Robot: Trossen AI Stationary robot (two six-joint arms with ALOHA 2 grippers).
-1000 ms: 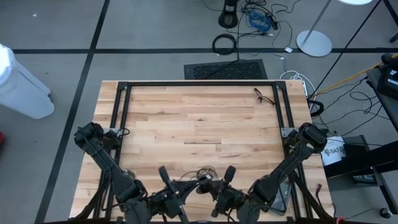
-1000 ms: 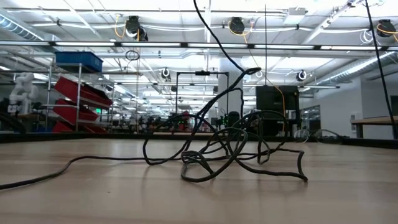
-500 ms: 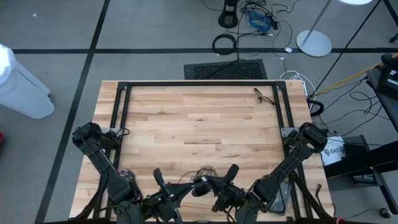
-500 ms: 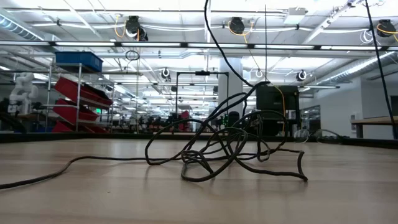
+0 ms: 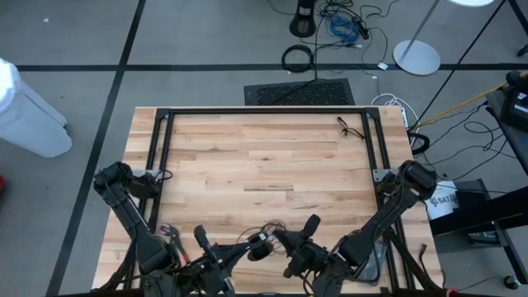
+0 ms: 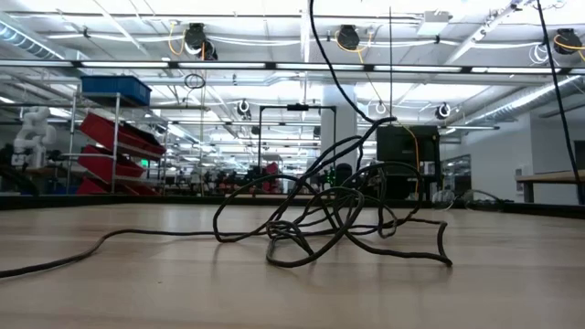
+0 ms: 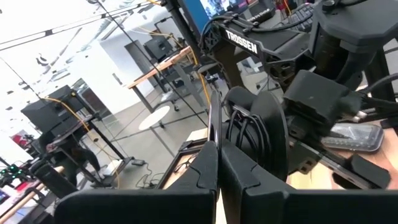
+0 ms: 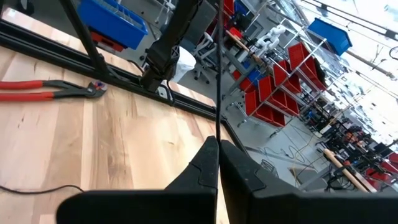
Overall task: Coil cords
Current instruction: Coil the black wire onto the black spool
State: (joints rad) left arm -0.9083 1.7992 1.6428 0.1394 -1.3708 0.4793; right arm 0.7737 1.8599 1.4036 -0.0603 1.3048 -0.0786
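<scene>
Leftward-shifted left tool (image 5: pixel 257 246) pinches black spool's rim above wood.

The left gripper (image 7: pixel 217 163), jaws pinched on the black spool's rim, faces the right arm (image 7: pixel 292 93).

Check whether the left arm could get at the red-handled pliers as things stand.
Probably not right away. The red-handled pliers lie beside the left arm with bare wooden table around them, but the left gripper is shut on the black spool's rim, which it would have to let go first.

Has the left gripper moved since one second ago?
Yes. In the high view the left gripper has shifted toward the table's near edge and slightly left; it is shut on the black spool's rim.
</scene>
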